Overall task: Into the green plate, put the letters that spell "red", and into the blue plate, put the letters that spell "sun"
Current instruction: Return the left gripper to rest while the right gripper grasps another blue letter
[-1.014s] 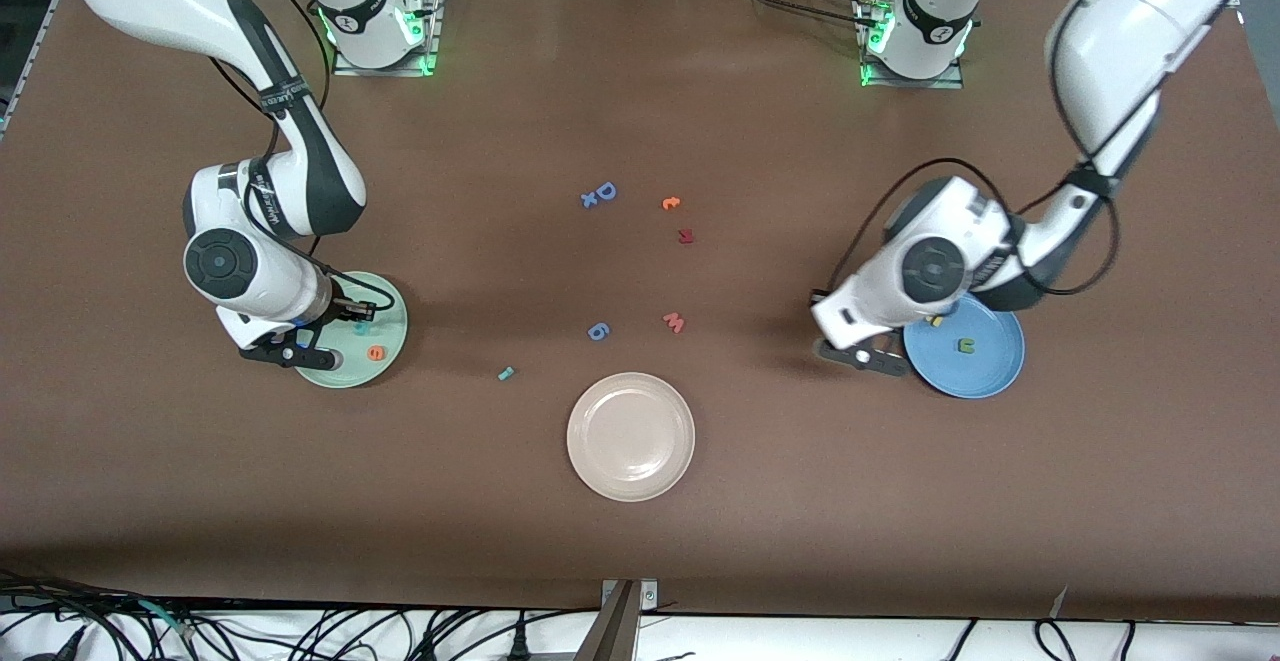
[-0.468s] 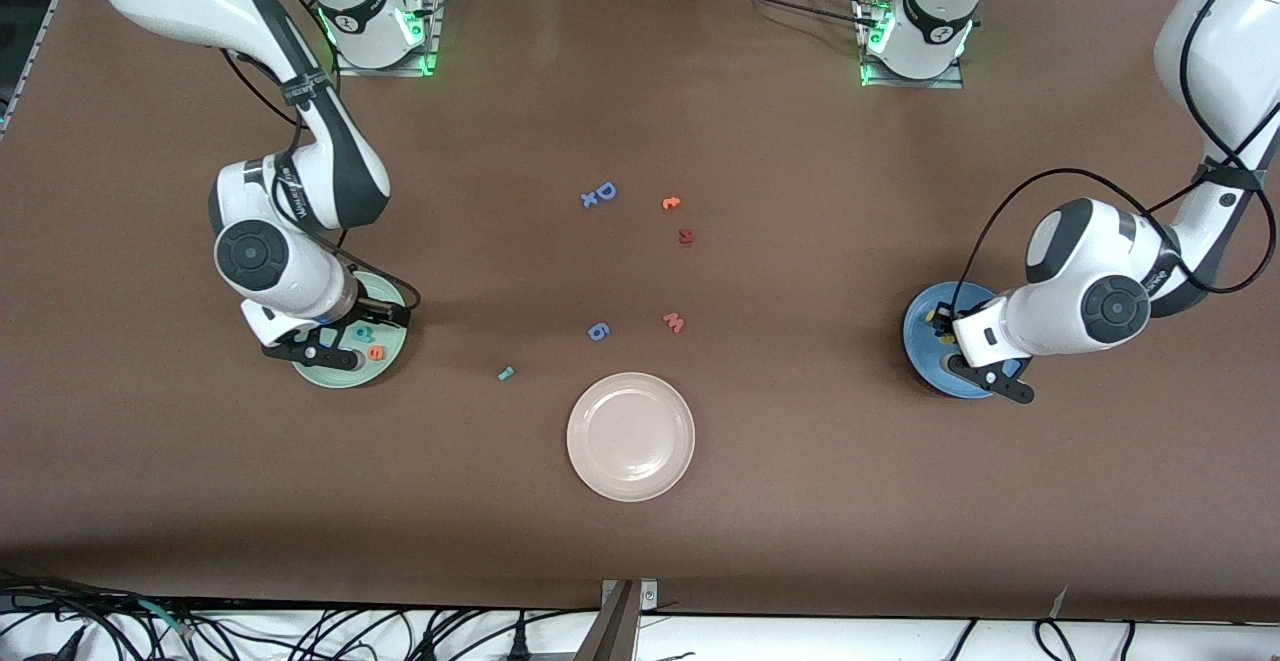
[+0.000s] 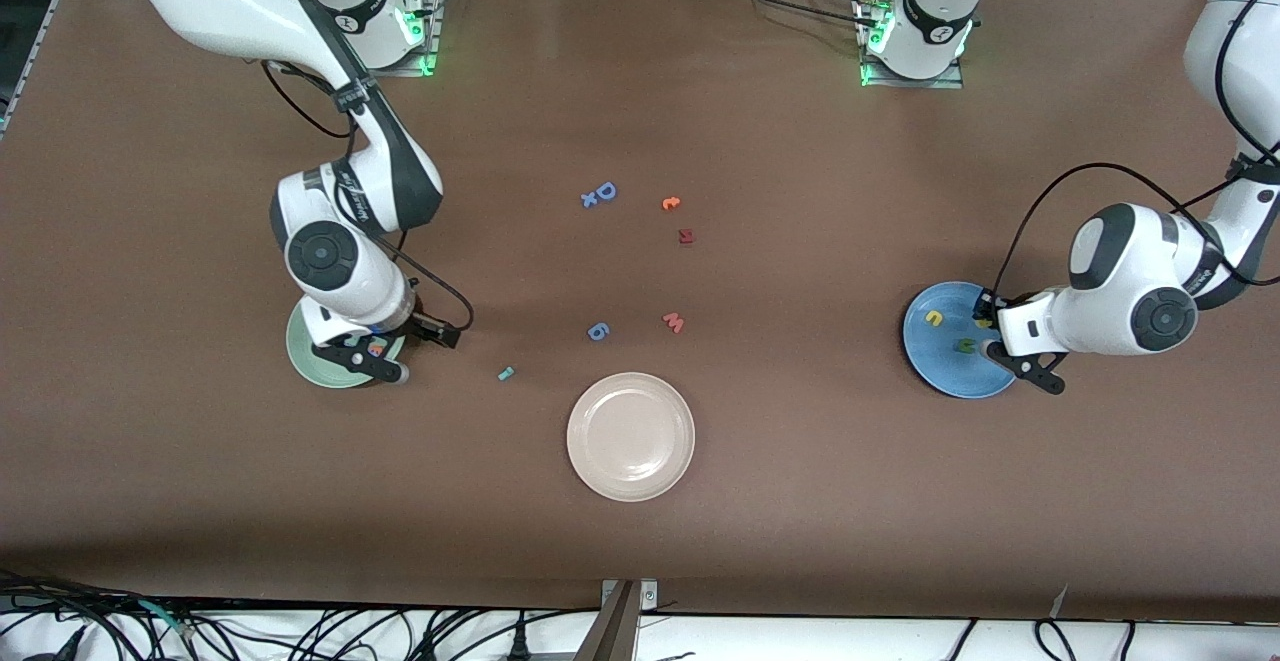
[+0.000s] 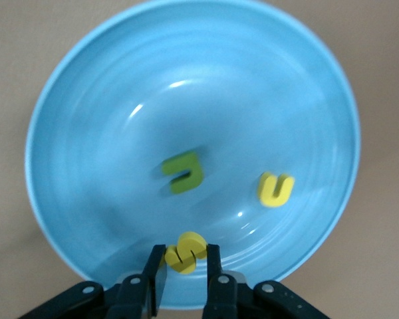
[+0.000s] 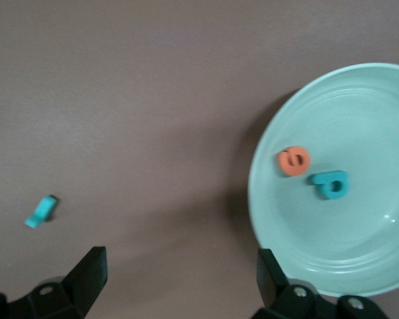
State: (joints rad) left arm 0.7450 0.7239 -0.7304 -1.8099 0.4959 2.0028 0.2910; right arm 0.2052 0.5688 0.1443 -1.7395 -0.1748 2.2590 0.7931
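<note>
Left gripper (image 4: 181, 266) over blue plate (image 4: 93, 100), pinching yellow "s" (image 4: 185, 251); olive "u/n" (image 4: 183, 173), yellow "u/n" (image 4: 275, 189) below in plate. Right gripper (image 5: 179, 266) spread wide over green plate (image 5: 359, 266) edge; orange "e" (image 5: 293, 161), teal "d" (image 5: 331, 184) inside, teal "r" (image 5: 40, 211) on table (image 5: 153, 80) nearby.

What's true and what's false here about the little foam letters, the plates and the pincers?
1. The round pale green plate holds an orange foam "e" and a teal foam "d". True.
2. The small teal foam piece lies in the round beige plate. False: it lies on the brown table, between the green and beige plates.
3. The left pincer grips a yellow foam "s" over the round blue plate. True.
4. The right pincer is shut. False: it is open and holds nothing.
</note>
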